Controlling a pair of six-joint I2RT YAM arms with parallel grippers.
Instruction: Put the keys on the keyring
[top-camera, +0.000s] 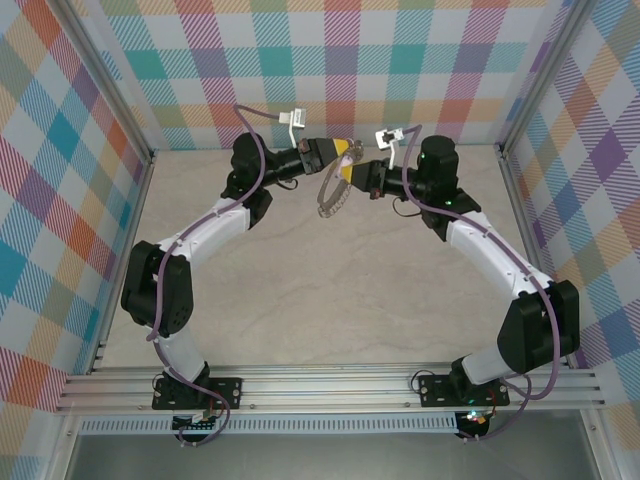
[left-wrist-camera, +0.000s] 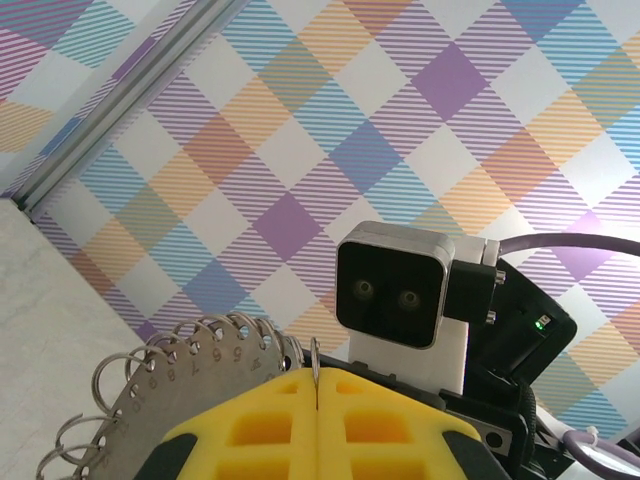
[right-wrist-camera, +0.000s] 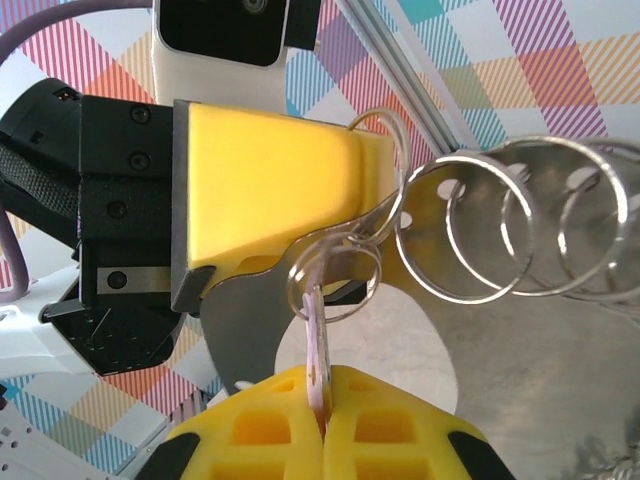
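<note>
Both arms meet, raised, at the far middle of the table. My left gripper (top-camera: 343, 150) (left-wrist-camera: 317, 385) is shut on the keyring (top-camera: 330, 200) (left-wrist-camera: 190, 380), a grey numbered metal plate edged with wire loops (right-wrist-camera: 520, 220). A thin ring edge sticks up between its yellow pads. My right gripper (top-camera: 352, 172) (right-wrist-camera: 325, 385) faces it and is shut on the keys (right-wrist-camera: 318, 335), a pale lilac tab standing upright between the pads. The tab's top reaches into a small split ring (right-wrist-camera: 335, 270) hanging at the keyring just below the left gripper's yellow finger (right-wrist-camera: 270, 180).
The beige table (top-camera: 330, 300) lies below the raised grippers. Plaid walls (top-camera: 330, 70) and aluminium posts (top-camera: 505, 160) close in the back and sides. The right wrist's camera housing (left-wrist-camera: 395, 290) sits close in front of the left gripper.
</note>
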